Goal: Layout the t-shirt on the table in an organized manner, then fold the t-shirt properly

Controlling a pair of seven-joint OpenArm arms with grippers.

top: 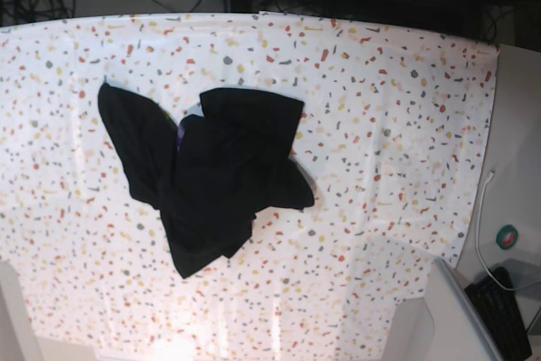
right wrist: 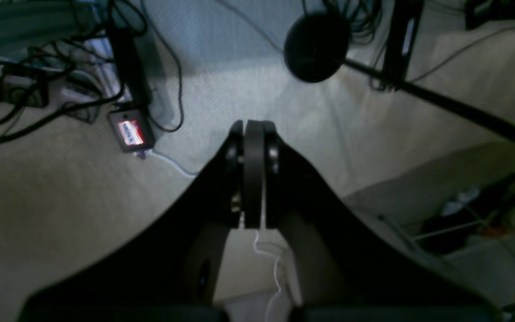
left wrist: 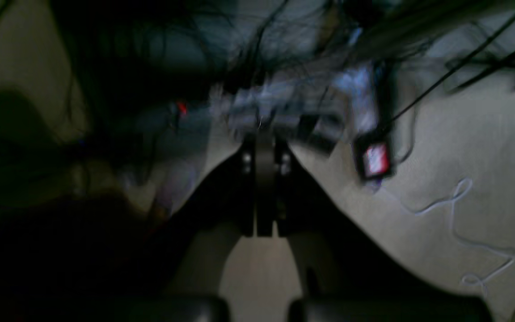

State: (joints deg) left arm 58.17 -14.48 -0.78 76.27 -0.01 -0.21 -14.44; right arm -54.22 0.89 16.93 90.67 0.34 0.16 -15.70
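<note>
Shirt: t-shirt [top: 207, 175] crumpled, left of centre on the counter [top: 389, 124].
Edges: shirt well apart from every counter edge; bare cloth all around, widest to the right.
Left fingers [left wrist: 264, 188]: pressed together, holding nothing.
Right fingers [right wrist: 253, 174]: pressed together, holding nothing.
Around: white cable [top: 480, 226] and keyboard [top: 505, 306] at lower right, off the counter.

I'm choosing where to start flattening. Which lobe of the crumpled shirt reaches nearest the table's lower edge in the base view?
The pointed bottom lobe of the t-shirt: it juts down past the rest, while the left lobe and upper-right lobe lie higher on the table.
</note>
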